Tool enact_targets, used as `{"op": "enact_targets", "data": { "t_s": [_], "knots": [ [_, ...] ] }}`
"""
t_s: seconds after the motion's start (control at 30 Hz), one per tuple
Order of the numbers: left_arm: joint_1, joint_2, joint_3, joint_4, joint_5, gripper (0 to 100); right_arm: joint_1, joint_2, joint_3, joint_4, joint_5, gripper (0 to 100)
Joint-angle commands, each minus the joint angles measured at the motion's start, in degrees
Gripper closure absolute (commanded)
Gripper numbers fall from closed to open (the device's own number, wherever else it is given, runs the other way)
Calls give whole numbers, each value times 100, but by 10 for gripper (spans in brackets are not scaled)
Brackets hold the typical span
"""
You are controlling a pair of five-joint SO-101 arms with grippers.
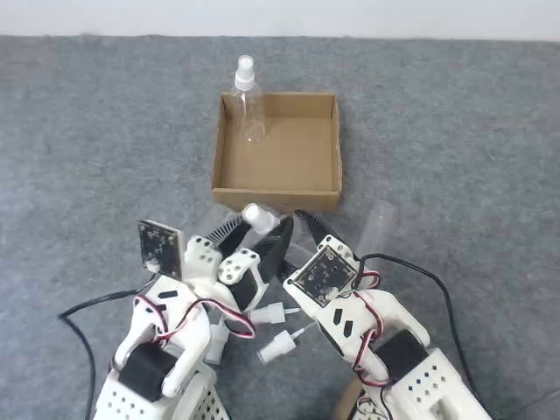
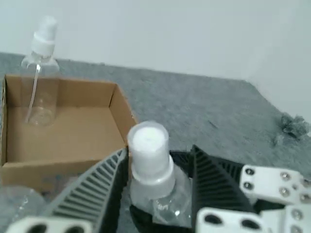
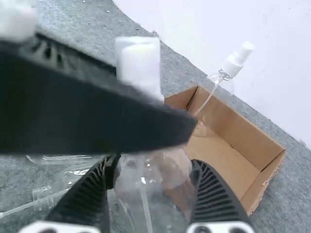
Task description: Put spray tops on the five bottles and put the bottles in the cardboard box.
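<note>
Cardboard box [image 1: 276,199], one spray-topped bottle [image 1: 249,109] inside

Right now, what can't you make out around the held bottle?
- Seating of the spray top on the bottle: a left gripper finger crosses it, right wrist view.
- The bottle's base: cut off at both wrist views' edges.
- Count of loose spray tops: arms cover some, high view.

A grey, carpet-like covering [image 1: 472,140] spreads over the whole tabletop, its nap flecked and slightly rough. A plain white wall [image 1: 367,16] runs along the far edge. Near a far corner, close to the wall, a small tuft of grey fluff [image 2: 294,126] lies on the covering.
</note>
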Motion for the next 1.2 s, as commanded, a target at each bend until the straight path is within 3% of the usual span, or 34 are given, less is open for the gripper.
{"op": "enact_targets", "data": {
  "t_s": [0.0,0.33,0.7,1.17],
  "knots": [
    [0,-88,-567,273,211,794,4,-136,-132,-145,88,961],
    [-26,-97,-1059,589,237,794,4,-136,-132,-145,88,961],
    [-1275,-97,-1525,580,554,794,4,-136,-123,-145,88,961],
    [-1248,-97,-1121,448,352,794,321,-136,-229,-154,53,961]
  ]
}}
